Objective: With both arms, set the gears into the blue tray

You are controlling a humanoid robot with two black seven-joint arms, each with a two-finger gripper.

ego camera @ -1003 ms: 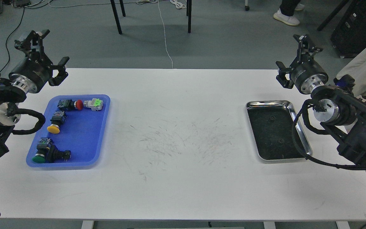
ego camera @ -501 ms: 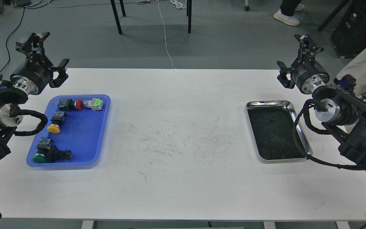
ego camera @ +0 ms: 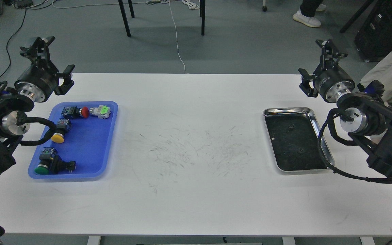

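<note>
Two gears (ego camera: 290, 127) lie in the silver tray (ego camera: 322, 143) below the spread-fingered right gripper (ego camera: 318, 66), none in the blue tray (ego camera: 90, 146) below the equally empty, spread left gripper (ego camera: 51, 58).

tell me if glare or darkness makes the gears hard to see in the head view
Head view: even, soft lighting with faint shadows on the white table; the silver tray glints on its right rim, while its dark inside nearly swallows the two black gears; the blue tray and its switches read sharply; no motion blur.
</note>
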